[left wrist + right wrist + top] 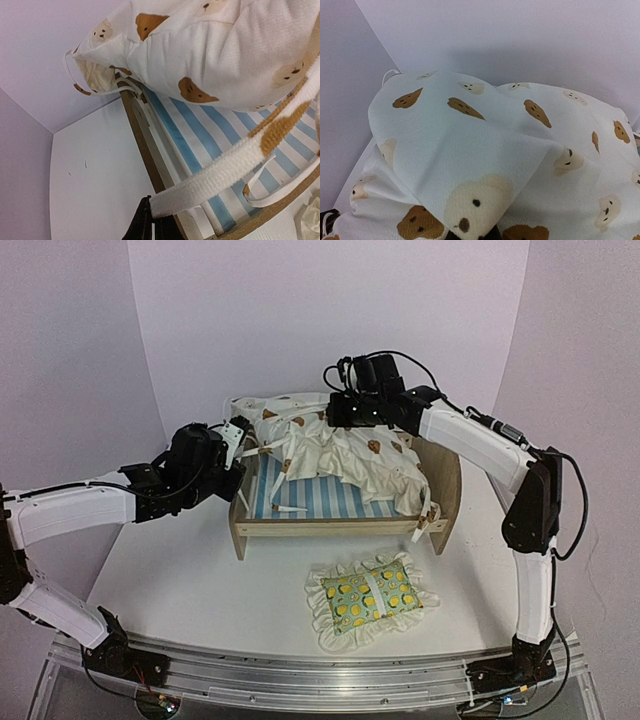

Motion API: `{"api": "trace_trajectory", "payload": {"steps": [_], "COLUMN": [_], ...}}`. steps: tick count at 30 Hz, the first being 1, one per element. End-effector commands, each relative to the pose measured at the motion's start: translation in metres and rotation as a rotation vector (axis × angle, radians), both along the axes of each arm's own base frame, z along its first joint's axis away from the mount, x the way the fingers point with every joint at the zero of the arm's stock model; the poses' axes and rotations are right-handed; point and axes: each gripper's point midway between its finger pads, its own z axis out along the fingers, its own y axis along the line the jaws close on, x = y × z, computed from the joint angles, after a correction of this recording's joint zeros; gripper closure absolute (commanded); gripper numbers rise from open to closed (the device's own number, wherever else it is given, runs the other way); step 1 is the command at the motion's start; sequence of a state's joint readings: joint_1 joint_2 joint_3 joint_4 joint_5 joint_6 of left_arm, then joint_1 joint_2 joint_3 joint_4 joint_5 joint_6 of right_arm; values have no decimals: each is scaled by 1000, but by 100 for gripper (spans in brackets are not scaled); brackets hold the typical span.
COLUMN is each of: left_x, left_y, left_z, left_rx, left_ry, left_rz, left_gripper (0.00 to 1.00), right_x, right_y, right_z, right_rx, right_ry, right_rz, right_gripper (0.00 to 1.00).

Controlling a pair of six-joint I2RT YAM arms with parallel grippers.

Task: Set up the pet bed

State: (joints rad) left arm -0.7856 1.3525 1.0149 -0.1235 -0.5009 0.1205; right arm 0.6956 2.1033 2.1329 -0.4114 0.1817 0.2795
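The pet bed (330, 528), light wood with a blue-and-white striped base (215, 130), stands mid-table. A cream bear-print cushion (350, 445) lies bunched over its back and right half, partly lifted. My left gripper (236, 440) is at the bed's left end, shut on one of the cushion's white ties (225, 167), which stretches across the striped base from the fingers (148, 222). At the cushion's top edge, my right gripper (335, 412) is shut on a fold of the fabric (470, 165); its fingertips are mostly hidden under the cloth (472, 235).
A green lemon-print ruffled pillow (372, 598) lies on the white table (170, 580) in front of the bed. The bed's rounded headboard (447, 480) is at the right end. Pale walls enclose the back and sides.
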Motion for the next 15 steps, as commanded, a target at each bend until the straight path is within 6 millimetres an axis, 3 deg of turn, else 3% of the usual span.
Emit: {"api": "trace_trajectory", "payload": {"steps": [1,3,5,8,10,15], "left_x": [1,-1,-2,-7,-13,-32], "left_y": [11,7,7,5,3,-5], "left_z": [-8,-12,-11,2,12,27], "left_rx": [-33,-54,-93,-157,-192,-251], "left_ry": [6,30,57,78,100,196], "left_rz": [66,53,72,72,49,-1], "left_gripper": [93,80,56,30,24,29], "right_x": [-5,-6,-6,-8,-8,-9], "right_y": [1,3,6,11,13,19], "right_z": [37,35,34,31,30,30], "right_rx": [86,86,86,81,76,72], "right_ry": [-54,-52,-50,-49,-53,-59], "right_rz": [6,9,14,22,24,29], "right_gripper": [100,100,100,100,100,100]}}
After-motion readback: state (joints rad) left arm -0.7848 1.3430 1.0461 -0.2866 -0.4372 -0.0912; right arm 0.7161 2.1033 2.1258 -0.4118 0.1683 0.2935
